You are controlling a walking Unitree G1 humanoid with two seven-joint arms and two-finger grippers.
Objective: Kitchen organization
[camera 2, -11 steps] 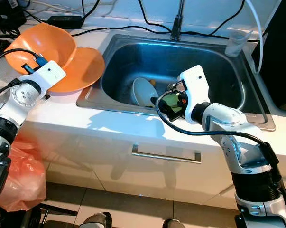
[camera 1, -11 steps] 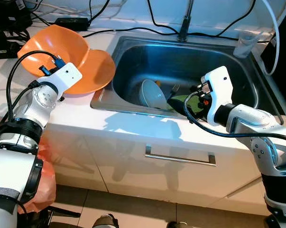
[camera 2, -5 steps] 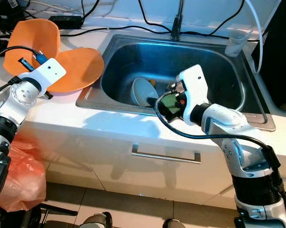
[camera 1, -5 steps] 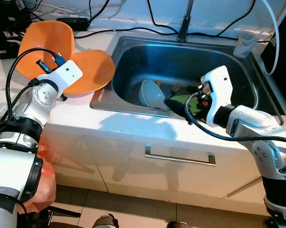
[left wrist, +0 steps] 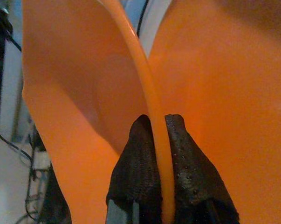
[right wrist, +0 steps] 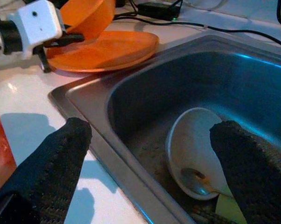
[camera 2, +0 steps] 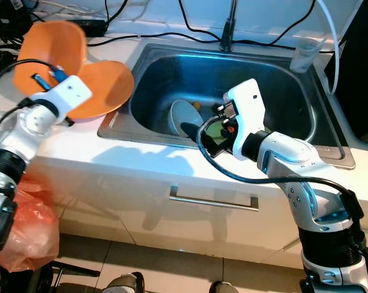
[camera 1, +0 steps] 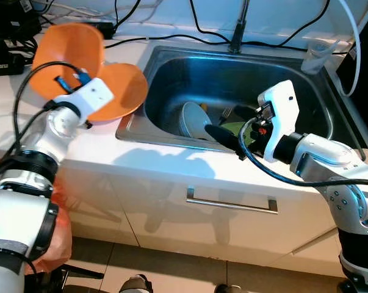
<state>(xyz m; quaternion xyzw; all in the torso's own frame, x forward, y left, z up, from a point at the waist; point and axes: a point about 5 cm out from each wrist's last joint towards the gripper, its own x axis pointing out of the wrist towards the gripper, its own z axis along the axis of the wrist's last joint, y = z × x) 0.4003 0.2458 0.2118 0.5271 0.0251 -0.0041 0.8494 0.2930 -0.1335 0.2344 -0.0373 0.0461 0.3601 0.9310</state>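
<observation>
On the near edge of the white bench [camera 1: 171, 168], the right hand [right wrist: 149, 154] hovers over the sink's front rim with its 2 black fingers [right wrist: 54, 163] spread wide apart, holding nothing. Just beyond it, down in the steel sink [camera 1: 232, 79], a pale bowl [right wrist: 196, 154] lies tilted with a spoon [right wrist: 196, 176] inside — something green sits right beside it. To the left, the left hand [left wrist: 154, 154] is clamped on the rim of an orange bowl [camera 1: 68, 58], lifted and tipped nearly upright above an orange plate [camera 1: 119, 91] that lies flat on the bench by the sink's left edge. At the far side stand the tap [camera 1: 237, 30], black cables [camera 1: 141, 38] and, at the far right, a clear cup [camera 1: 316, 56].
</observation>
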